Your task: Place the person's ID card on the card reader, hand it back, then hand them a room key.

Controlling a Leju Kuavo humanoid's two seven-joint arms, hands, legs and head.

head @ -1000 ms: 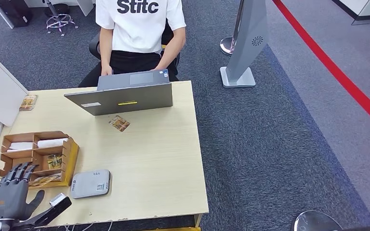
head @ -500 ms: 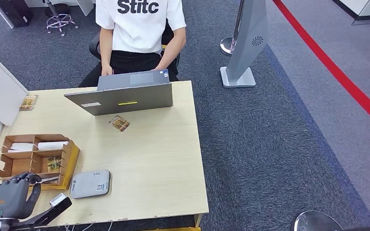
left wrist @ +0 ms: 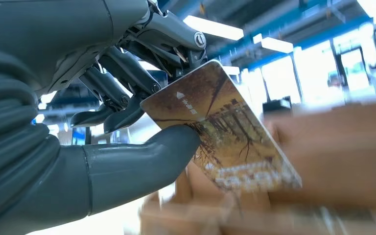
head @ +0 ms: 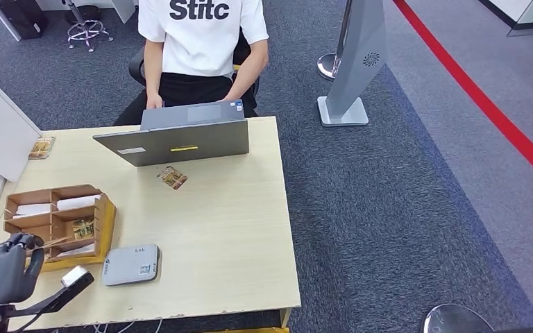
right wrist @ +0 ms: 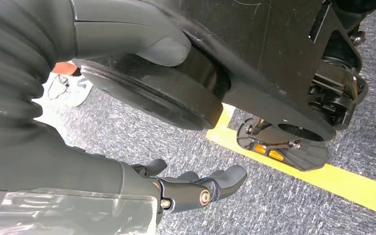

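While my left hand (left wrist: 127, 112) pinches a brown room key card (left wrist: 225, 132) between thumb and fingers, just beside the wooden organizer (head: 104, 215), I should lift it without loosening the pinch, then carry it toward the person (head: 201, 41) behind the laptop (head: 180, 142). My right hand (right wrist: 196, 188) hangs empty, fingers loosely apart.

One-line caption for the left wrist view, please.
Left hand pinches a brown-printed card between thumb and fingers, above the blurred wooden organizer.
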